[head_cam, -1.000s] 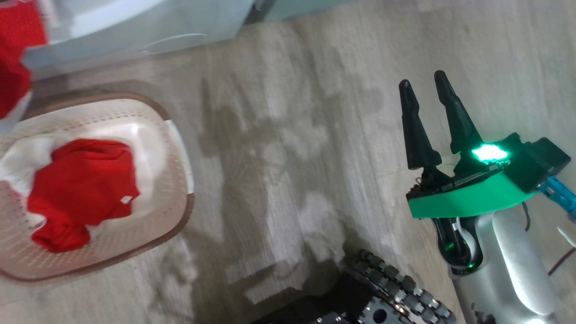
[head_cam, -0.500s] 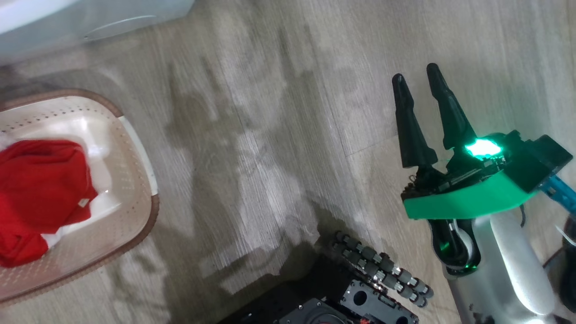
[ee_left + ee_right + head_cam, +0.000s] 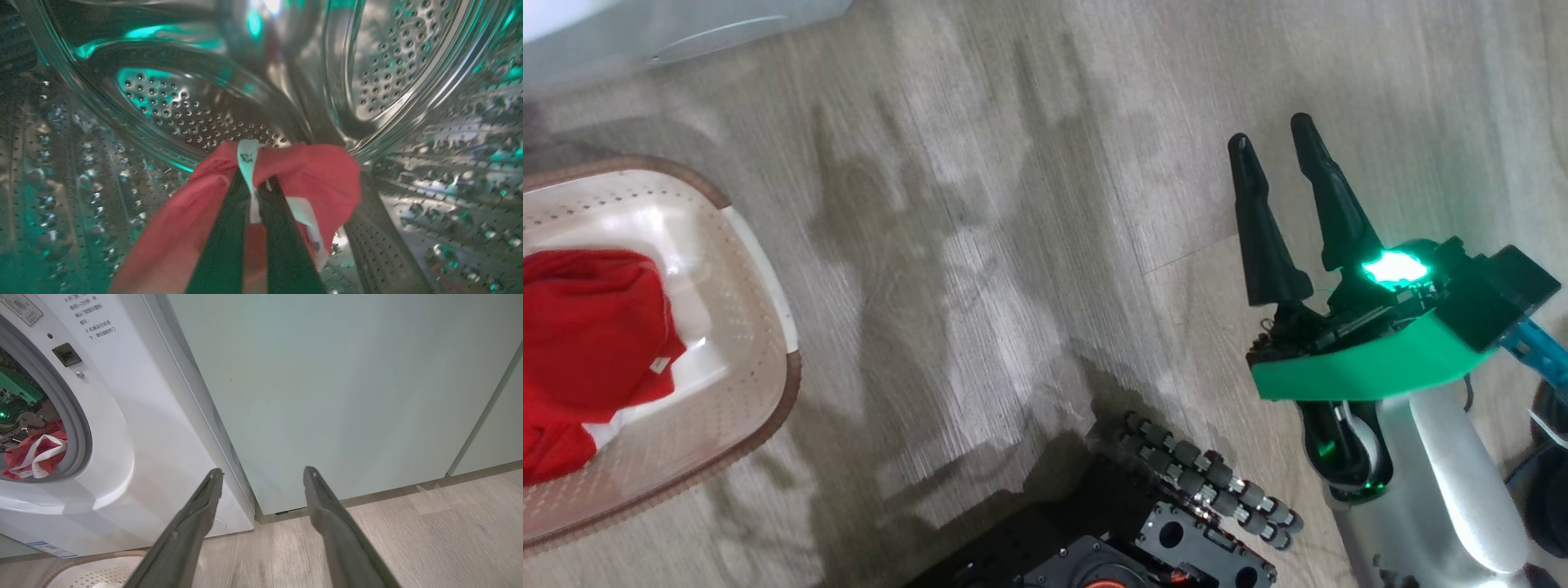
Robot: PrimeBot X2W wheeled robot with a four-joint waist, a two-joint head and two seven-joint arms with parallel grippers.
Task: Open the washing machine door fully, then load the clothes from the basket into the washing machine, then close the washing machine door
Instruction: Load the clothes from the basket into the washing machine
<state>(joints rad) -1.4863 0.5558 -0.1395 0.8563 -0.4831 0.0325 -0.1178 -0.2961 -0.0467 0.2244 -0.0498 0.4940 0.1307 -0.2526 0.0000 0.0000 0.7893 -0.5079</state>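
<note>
Two red pieces here. One red garment (image 3: 322,171) is inside the steel drum (image 3: 184,110) of the washing machine (image 3: 143,437), pinched between the fingers of the left gripper (image 3: 255,183), which are squeezed together on the cloth. A white tag (image 3: 246,157) sticks up right at the fingertips; it has a small dark mark printed on it that I can't read. From the right wrist view that garment shows through the grey gasket (image 3: 69,400), white trim stripes and all.

The second red garment (image 3: 588,327) lies in the basket (image 3: 760,351) on the wood-look floor (image 3: 1013,245), with a tiny white tag (image 3: 658,365) on its edge, too small to read.

The right gripper (image 3: 1270,135) hangs over bare floor well away from the basket, fingers spread wide, nothing between them. Its wrist camera faces the pale green cabinet (image 3: 347,396) just beside the washer.

As for writing, the sticker (image 3: 90,314) on the washer front is lines of Chinese text. I can make out "1~2" and "开门", the rest is too small for me. Another sticker (image 3: 20,306) at the top corner carries a round symbol, blurry. A small blue sticker (image 3: 51,548) sits low on the front, unreadable.
</note>
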